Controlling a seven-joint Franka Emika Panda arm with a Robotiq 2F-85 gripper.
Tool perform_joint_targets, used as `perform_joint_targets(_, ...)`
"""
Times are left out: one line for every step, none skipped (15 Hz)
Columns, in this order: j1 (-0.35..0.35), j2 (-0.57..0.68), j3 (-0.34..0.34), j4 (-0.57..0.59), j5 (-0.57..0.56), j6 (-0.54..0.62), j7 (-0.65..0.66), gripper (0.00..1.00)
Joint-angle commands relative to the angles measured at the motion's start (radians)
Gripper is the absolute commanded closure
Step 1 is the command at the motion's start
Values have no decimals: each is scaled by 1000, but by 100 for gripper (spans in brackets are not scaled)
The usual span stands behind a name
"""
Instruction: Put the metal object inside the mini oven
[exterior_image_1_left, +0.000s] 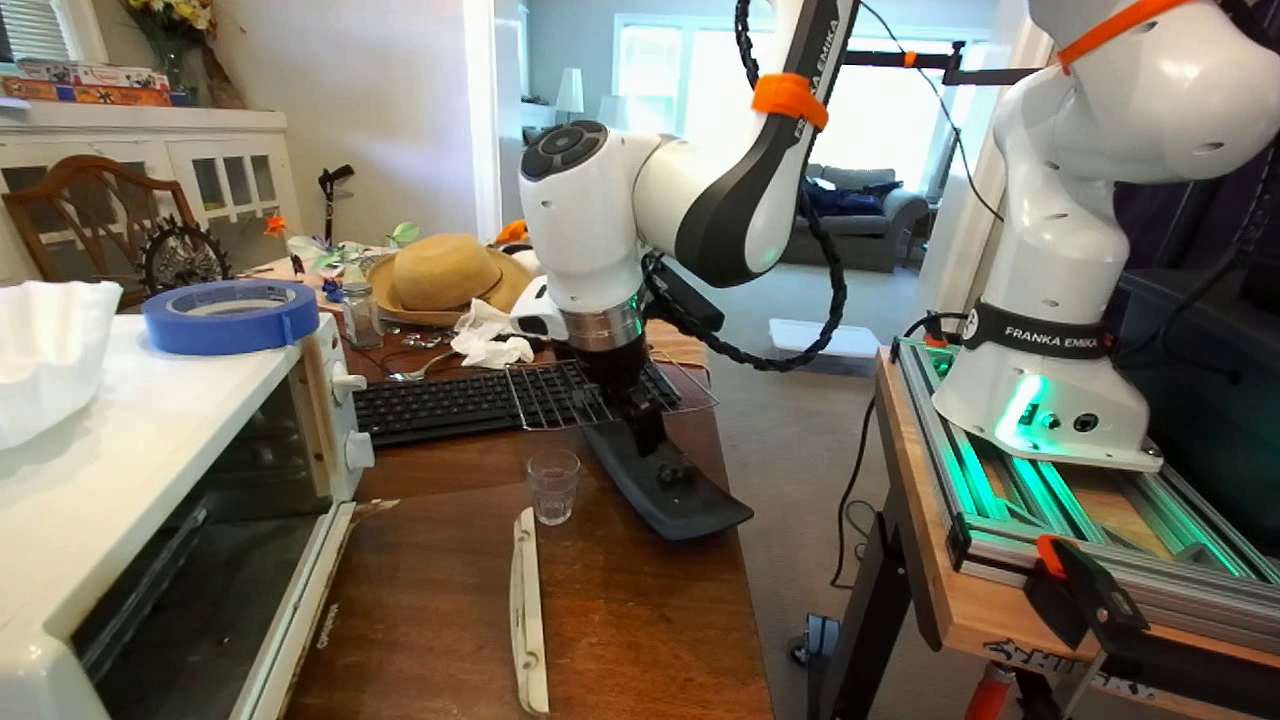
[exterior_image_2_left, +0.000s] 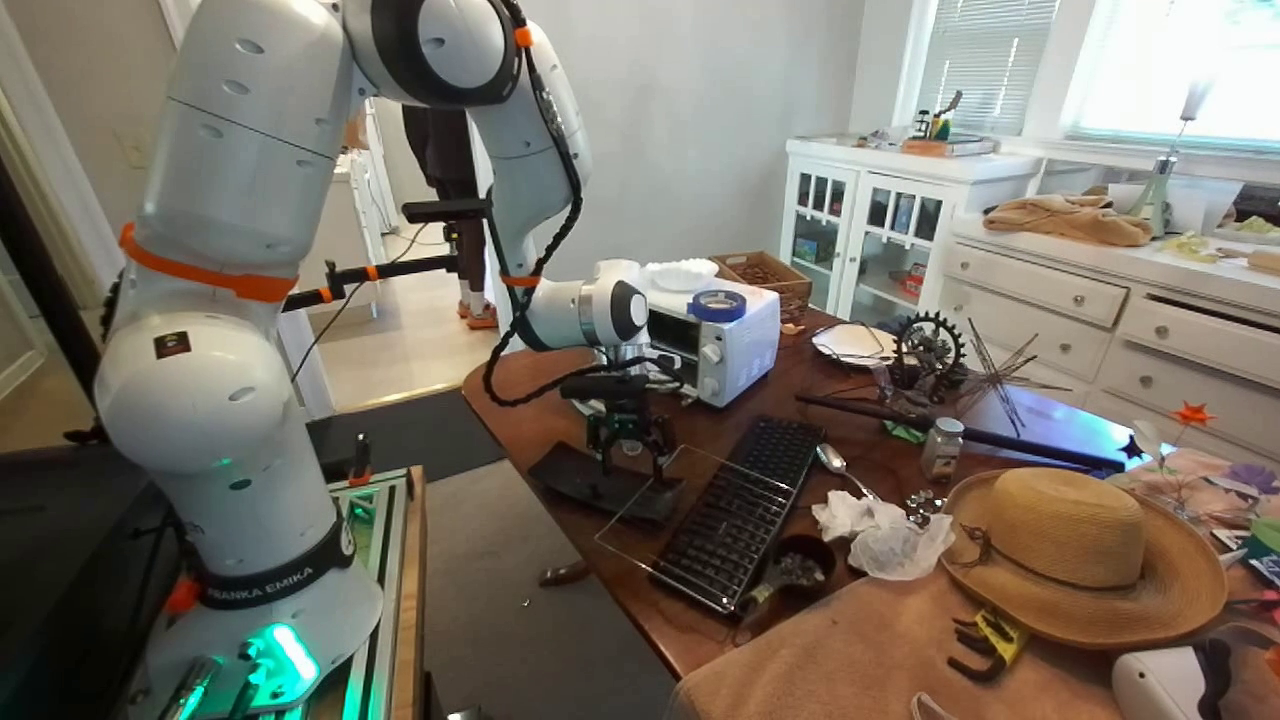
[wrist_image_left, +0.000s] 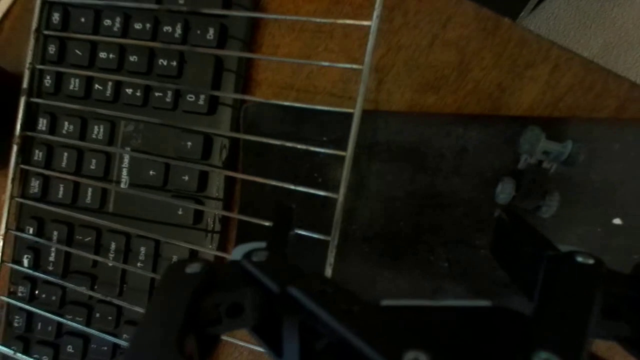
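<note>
Exterior views are both showing a brown desk (exterior_image_1_left: 640, 640), and a white robot arm (exterior_image_2_left: 230, 390) is bending over it. The mini oven (exterior_image_2_left: 740, 345) (pale casing, dark front) is standing on the desk, while a black keyboard (exterior_image_1_left: 438, 402) is lying farther along. Near the desk's edge, apart from the mini oven, a tray is resting, dark, oblong and thin. The metal object, a wire rack (wrist_image_left: 347, 147), is spanning part of the keyboard and reaching over one end of the tray; whether it is touching that end is unclear. Above the tray the end effector (wrist_image_left: 392, 216) is hanging with its jaws spread, a wide gap showing between them in the wrist view. On top of the mini oven a roll of blue tape (exterior_image_1_left: 230, 335) is sitting; near the tray a clear glass (exterior_image_1_left: 554, 490) is standing. Tiny wheel-like bits (wrist_image_left: 549, 149) are lying on the tray.
</note>
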Motion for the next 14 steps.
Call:
perform_joint_targets(67, -9, -37, -16, -47, -13, 157, 0)
perform_joint_targets(77, -6, -40, -16, -51, -16, 187, 0)
perform_joint_targets(74, -5, -36, -19, -40, -8, 192, 0)
perform_joint_targets(72, -8, -35, -25, -29, -5, 203, 0)
perform_joint_targets(72, -19, -39, -35, -26, 3, 228, 0)
perform_joint_targets(72, -28, -44, -41, -26, 3, 251, 0)
perform_joint_targets(68, -37, -49, -50, -24, 8, 275, 0)
perform_joint_targets(66, -42, -54, -54, -24, 10, 293, 0)
perform_joint_targets(60, -46, -57, -59, -22, 16, 302, 0)
perform_joint_targets(58, -52, -63, -65, -22, 24, 323, 0)
perform_joint_targets(35, -72, -63, -92, 5, 81, 350, 4)
perform_joint_targets(18, -93, -66, -121, 21, 130, 361, 4)
perform_joint_targets(10, -109, -75, -147, 27, 179, 378, 3)
perform_joint_targets(-3, -126, -80, -177, 46, 231, 382, 1)
